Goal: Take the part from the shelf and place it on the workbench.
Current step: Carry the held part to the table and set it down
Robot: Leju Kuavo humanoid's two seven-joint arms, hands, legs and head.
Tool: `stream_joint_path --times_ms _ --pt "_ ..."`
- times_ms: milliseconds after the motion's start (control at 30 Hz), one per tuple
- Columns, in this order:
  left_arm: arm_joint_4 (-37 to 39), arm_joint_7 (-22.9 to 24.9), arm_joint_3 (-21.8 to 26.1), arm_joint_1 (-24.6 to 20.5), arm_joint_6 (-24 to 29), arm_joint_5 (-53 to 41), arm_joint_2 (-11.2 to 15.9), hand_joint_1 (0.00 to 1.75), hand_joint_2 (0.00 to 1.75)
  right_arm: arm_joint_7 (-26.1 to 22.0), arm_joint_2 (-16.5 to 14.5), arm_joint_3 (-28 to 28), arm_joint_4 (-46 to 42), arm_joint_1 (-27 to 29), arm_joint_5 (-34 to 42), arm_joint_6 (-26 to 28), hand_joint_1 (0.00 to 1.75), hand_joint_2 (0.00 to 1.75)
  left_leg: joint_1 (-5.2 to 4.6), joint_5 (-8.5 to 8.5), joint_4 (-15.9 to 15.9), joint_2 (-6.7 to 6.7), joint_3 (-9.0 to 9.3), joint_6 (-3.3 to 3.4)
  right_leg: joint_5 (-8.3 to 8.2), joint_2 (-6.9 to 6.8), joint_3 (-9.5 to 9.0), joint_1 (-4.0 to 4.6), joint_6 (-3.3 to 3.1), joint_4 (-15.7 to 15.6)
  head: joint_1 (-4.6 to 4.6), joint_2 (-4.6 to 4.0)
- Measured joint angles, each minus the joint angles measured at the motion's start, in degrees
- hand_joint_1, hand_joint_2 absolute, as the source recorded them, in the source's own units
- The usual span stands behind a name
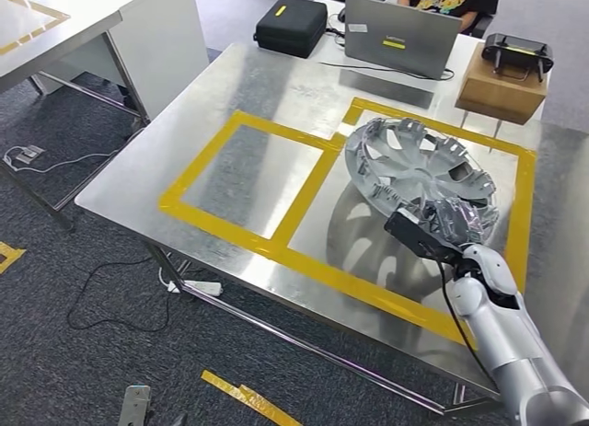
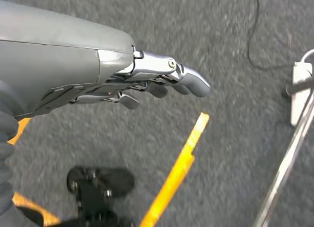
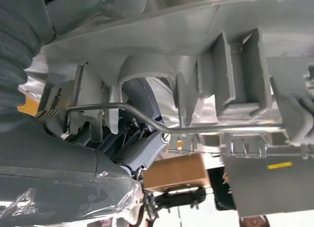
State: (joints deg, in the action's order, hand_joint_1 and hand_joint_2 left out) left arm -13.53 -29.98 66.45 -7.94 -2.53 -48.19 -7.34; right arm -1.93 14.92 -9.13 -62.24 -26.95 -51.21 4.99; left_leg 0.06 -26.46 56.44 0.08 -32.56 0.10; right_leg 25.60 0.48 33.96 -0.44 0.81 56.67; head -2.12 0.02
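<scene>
The part is a silver wheel cover [image 1: 417, 164], held tilted above the right yellow-taped square of the metal workbench [image 1: 229, 95]. My right hand [image 1: 455, 222] grips its near rim from below, with the silver arm coming in from the lower right. In the right wrist view the cover's grey ribbed underside [image 3: 229, 65] and a wire ring are close to the camera, with my right hand [image 3: 137, 143] wrapped around the rim. My left hand [image 2: 155, 82] hangs over the grey carpet with its fingers stretched out and nothing in them.
The workbench carries two yellow-taped squares [image 1: 257, 173]. At its far edge stand a black case [image 1: 290, 26], a grey laptop [image 1: 401, 37] and a cardboard box [image 1: 502, 84] with a black controller on it. A person sits behind the laptop. A white table [image 1: 104, 30] stands at left.
</scene>
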Motion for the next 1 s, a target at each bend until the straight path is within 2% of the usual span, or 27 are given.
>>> stream_joint_path --times_ms 767,967,1000 --pt "0.01 0.05 0.02 0.27 -1.5 -0.37 0.14 0.0 1.75 -1.12 -1.04 -0.1 -0.9 -0.37 2.46 0.05 1.75 1.75 0.01 0.02 0.0 -0.03 -0.04 0.01 0.0 -0.12 0.01 0.01 -0.01 0.04 0.0 0.0" --pt "-0.01 -1.81 -0.32 0.18 -4.59 -1.4 0.1 0.0 1.75 -1.4 -1.5 -0.92 -2.31 -0.97 4.62 0.1 1.75 1.75 0.01 0.02 0.0 -0.03 -0.04 0.0 -0.01 -0.1 0.04 0.01 -0.01 0.05 -0.01 0.0" --pt "-0.01 -2.12 -0.43 0.18 -4.85 -1.64 0.08 0.0 1.75 -1.21 -1.5 -1.18 -2.5 -1.04 4.66 0.15 1.31 1.31 0.01 0.02 0.0 -0.03 -0.04 0.0 -0.01 -0.1 0.04 0.01 -0.01 0.05 0.0 0.0"
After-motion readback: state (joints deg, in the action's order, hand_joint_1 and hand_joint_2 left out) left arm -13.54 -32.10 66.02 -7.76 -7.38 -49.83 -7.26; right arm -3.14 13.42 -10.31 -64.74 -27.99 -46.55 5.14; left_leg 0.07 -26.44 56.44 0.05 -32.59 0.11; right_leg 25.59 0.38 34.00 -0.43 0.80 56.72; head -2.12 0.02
